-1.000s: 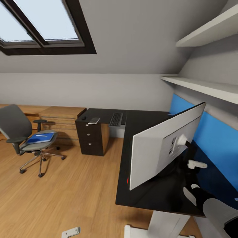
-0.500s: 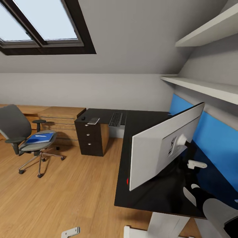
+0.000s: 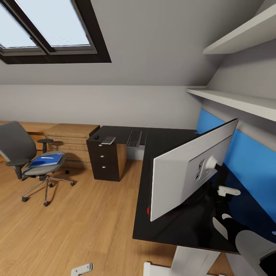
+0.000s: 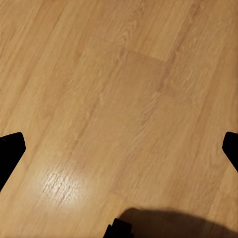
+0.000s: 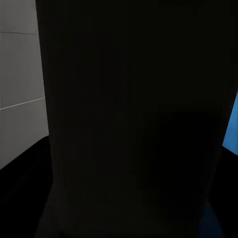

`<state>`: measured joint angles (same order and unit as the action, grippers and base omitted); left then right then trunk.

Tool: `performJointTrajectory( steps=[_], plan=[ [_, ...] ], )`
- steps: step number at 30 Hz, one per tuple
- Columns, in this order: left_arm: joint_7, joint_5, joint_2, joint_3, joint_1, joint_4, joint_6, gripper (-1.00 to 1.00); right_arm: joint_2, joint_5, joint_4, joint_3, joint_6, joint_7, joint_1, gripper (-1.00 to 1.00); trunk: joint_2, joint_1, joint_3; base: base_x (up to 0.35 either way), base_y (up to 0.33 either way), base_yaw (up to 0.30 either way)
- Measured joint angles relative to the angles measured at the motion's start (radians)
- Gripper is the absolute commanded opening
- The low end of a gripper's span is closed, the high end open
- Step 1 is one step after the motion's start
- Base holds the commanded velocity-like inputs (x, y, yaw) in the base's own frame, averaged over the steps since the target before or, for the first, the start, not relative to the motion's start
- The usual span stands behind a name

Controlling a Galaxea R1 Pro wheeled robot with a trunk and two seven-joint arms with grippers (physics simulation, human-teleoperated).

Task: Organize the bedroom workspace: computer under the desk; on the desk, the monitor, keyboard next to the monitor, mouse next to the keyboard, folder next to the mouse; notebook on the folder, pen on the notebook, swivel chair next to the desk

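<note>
The monitor (image 3: 180,174) stands on the black desk (image 3: 168,226) with its white back toward me. Its stand is between the jaws of my right gripper (image 3: 228,191); the right wrist view is dark with it. On the desk's far wing lie the keyboard (image 3: 134,138), the notebook (image 3: 109,140) and the mouse (image 3: 97,137). Away from the desk on the left stands the swivel chair (image 3: 17,147), with the blue folder (image 3: 44,161) on its seat and a white pen (image 3: 48,157) on the folder. My left gripper (image 4: 119,148) hangs open over bare floor.
A black drawer unit (image 3: 102,161) with silver knobs stands under the desk's far wing, low wood shelf units (image 3: 71,140) beside it. White wall shelves (image 3: 234,100) overhang the desk at the right. Wood floor (image 3: 84,214) spreads between chair and desk.
The whole view is almost the same as before. The monitor, the chair and the things on the desk stay where they were.
</note>
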<state>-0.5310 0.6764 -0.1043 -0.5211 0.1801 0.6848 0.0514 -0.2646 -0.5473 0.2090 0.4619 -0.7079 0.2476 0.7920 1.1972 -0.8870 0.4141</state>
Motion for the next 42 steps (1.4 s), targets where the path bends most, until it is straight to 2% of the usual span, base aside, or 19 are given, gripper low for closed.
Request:
performJointTrajectory(
  steps=[4,8,25,32,42],
  plan=[
    [0.0,0.0,0.0,0.001,0.0,0.0,0.0,1.0,0.001,-0.007,-0.001,0.003,-0.001,0.001,0.0,-1.0,0.0,0.0,0.0,0.0,0.0,0.0],
    [0.0,0.0,0.0,0.004,0.0,0.0,0.0,1.0,0.002,0.013,-0.005,-0.012,-0.001,-0.001,0.001,-1.0,0.0,0.0,0.0,0.0,0.0,0.0],
    [0.0,0.0,0.0,0.005,0.0,0.0,-0.001,1.0,0.002,0.014,-0.006,-0.013,-0.001,-0.001,0.001,-1.0,0.0,0.0,0.0,0.002,0.0,-0.033],
    [0.0,0.0,-0.003,0.006,0.0,0.0,-0.001,1.0,0.003,0.034,-0.004,-0.023,0.003,-0.002,0.001,-1.0,0.0,0.001,0.0,0.242,0.0,-0.001],
    [0.0,0.0,-0.005,0.006,0.0,0.0,0.0,1.0,0.004,0.034,-0.004,-0.022,0.004,-0.003,0.001,-1.0,0.0,0.0,0.0,0.237,0.0,0.0]
  ],
)
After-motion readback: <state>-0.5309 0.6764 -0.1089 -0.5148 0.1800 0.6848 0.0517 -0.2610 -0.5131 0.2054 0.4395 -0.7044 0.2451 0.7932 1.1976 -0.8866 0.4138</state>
